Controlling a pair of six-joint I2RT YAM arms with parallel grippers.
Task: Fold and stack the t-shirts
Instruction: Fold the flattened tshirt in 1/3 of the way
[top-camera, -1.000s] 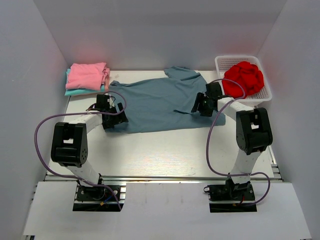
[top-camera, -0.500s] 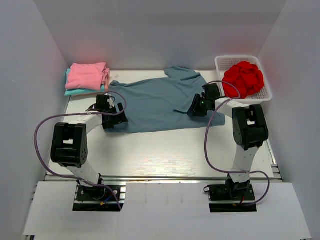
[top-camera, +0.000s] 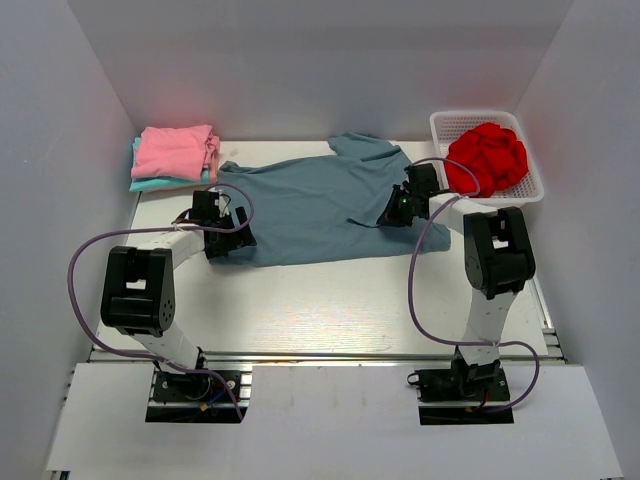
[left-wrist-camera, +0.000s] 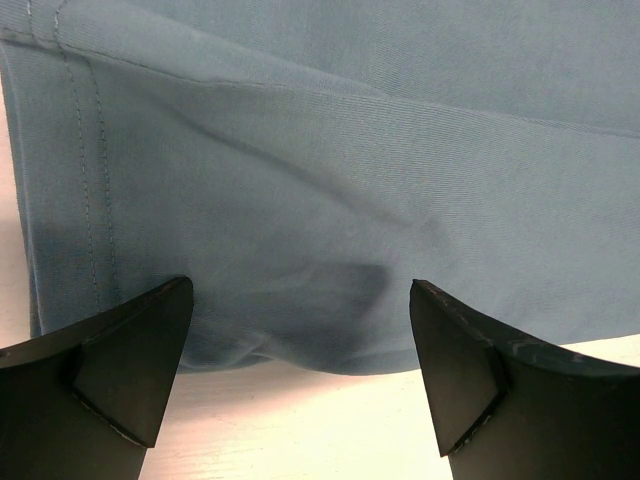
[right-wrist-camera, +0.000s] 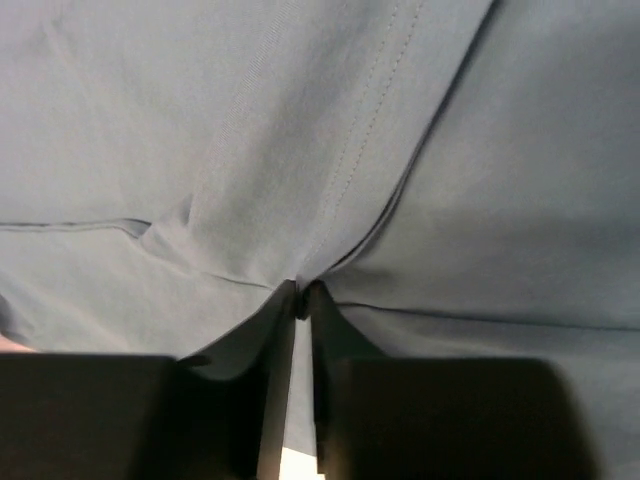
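Table (top-camera: 330, 300) with the blue-grey t-shirt (top-camera: 300, 205) spread flat across it, beneath both pincers and spanning the gap between them. The pink t-shirt (top-camera: 175, 150) is seen folded on top of the teal t-shirt (top-camera: 150, 185), beyond the left pincer (left-wrist-camera: 300, 288) and to its outer side. The red t-shirt (top-camera: 487, 158) is heaped in the white basket (top-camera: 440, 125), just beyond the right pincer (right-wrist-camera: 298, 300) on its outer side.

The left pincer is held with its fingers wide apart. Nothing is gripped, and the hemmed corner of the blue-grey shirt lies directly below and ahead of it. The right pincer is closed on a small ridge of the same shirt beside a stitched seam, with cloth drawn into creases on either side of its tips.

Risks are judged as follows:
- **Uneven grip.** Only one side of the shirt is held, so a lift by the right pincer alone is likely to drag the cloth askew and spoil the fold line.
- **Small pinch.** It may slip out under tension, or only the upper layer may be taken, so that the two layers part.
- **Left pincer close to the edge.** If it is closed here, the hem may be missed or only partly caught.
- **Basket close by.** It may be knocked by a wide swing of the right arm.
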